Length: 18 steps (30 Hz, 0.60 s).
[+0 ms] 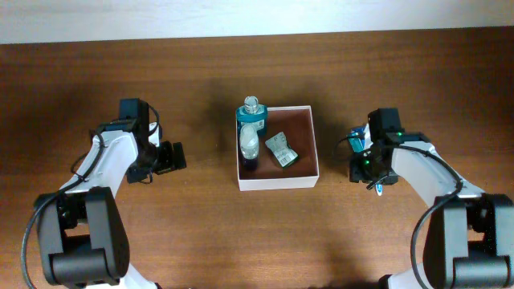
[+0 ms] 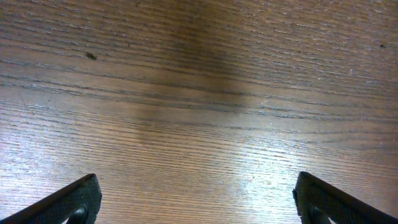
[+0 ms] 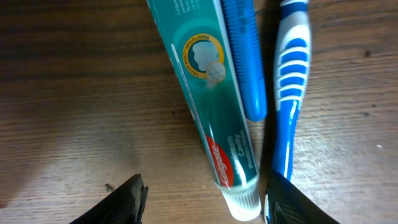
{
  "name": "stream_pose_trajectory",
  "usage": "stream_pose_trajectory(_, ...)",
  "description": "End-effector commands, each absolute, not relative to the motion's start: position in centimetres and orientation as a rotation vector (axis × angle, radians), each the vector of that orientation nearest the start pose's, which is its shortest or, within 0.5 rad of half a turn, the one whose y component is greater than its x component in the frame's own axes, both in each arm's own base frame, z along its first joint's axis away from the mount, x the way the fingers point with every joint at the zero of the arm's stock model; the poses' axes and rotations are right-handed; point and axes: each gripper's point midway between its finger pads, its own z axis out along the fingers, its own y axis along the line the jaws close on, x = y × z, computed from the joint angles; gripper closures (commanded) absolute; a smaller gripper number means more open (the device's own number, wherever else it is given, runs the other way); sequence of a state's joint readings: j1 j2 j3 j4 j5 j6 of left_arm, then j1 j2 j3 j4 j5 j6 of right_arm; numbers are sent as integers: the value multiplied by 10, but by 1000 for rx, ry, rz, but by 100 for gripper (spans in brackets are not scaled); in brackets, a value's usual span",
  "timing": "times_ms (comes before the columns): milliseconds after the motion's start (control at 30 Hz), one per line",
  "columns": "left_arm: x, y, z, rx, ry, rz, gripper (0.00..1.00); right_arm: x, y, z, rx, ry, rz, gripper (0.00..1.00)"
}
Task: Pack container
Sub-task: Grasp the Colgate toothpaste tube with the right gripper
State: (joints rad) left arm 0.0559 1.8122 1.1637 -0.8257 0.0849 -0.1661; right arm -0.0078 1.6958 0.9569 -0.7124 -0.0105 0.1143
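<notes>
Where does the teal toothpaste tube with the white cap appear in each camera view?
Overhead: the teal toothpaste tube is at the far right, mostly hidden under the right arm.
Left wrist: not in it; only the wooden table shows.
Right wrist: centre, running top to bottom, cap at the bottom edge.
Shared landmark: the blue-and-white toothbrush beside the tube.

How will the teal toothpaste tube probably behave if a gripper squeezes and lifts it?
The toothpaste tube looks soft-walled, so it would probably dent when squeezed. Its glossy skin may slip. Its wide, flat body seems unlikely to roll.
</notes>
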Motion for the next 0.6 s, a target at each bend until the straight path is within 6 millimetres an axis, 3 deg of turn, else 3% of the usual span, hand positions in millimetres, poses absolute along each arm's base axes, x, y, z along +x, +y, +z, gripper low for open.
stream_pose_trajectory(0,337,6,23,-336,3038,-131,1,301,1,2,149,3044,46,45)
stream_pose_trajectory(500,337,6,23,-336,3038,-131,1,298,9,2,146,3055,119,46)
stream_pose_trajectory(567,337,6,23,-335,3038,-131,1,298,11,2,145,3054,134,55)
